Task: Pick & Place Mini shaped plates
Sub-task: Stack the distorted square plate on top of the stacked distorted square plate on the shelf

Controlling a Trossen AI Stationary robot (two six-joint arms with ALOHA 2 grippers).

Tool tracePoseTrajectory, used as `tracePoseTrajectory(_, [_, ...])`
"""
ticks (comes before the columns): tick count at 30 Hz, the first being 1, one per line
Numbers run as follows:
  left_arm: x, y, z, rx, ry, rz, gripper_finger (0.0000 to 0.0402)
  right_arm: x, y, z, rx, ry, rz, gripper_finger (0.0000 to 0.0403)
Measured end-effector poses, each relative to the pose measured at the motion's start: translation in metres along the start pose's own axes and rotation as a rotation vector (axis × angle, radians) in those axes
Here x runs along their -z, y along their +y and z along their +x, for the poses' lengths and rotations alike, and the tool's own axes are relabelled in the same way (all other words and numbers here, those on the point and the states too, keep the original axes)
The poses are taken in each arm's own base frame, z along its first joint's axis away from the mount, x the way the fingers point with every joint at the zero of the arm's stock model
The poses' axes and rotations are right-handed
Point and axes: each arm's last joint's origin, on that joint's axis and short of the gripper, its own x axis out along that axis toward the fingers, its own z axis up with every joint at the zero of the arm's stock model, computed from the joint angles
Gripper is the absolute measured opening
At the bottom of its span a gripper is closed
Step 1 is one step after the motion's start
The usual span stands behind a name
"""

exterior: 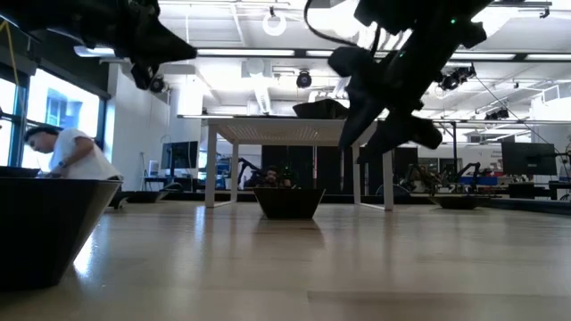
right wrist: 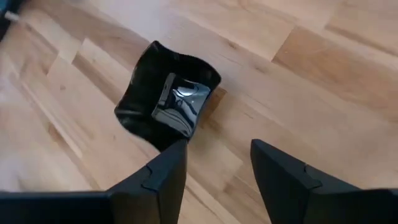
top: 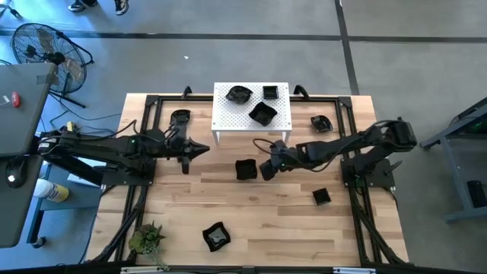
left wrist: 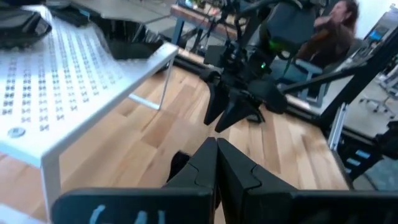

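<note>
High view: white rack (top: 228,120) at the table's far middle carries three mini shaped plates (top: 263,114); one more plate (top: 245,169) lies on the wood in front of the rack, beside the right gripper (top: 265,169); further plates lie scattered around the rack.
Low view: person (exterior: 67,153) beyond the table, only the feet seen from above.
Left wrist view: left gripper (left wrist: 216,163), fingers pressed together, empty, beside the rack.
Right wrist view: fingers (right wrist: 163,173) parted, holding nothing, plate just ahead of them.
Writing: none readable.
</note>
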Motion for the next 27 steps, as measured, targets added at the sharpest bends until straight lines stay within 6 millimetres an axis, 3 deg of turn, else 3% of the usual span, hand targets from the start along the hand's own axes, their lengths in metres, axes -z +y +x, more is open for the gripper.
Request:
tracePoseTrajectory(10, [0.003,0.001,-0.002,0.013,0.044,0.001,0.0001,0.013,0.007,0.039,-0.045,-0.032,0.106,0.0152])
tracePoseTrajectory(19, [-0.004,0.000,-0.014,0.020,-0.020,-0.004,0.0001,0.008,0.003,0.042,0.017,-0.150,0.117,0.0130])
tracePoseTrajectory(27, [0.002,0.003,-0.022,0.005,0.050,0.012,0.0000,0.003,0.002,0.053,-0.007,-0.156,0.044,0.0115])
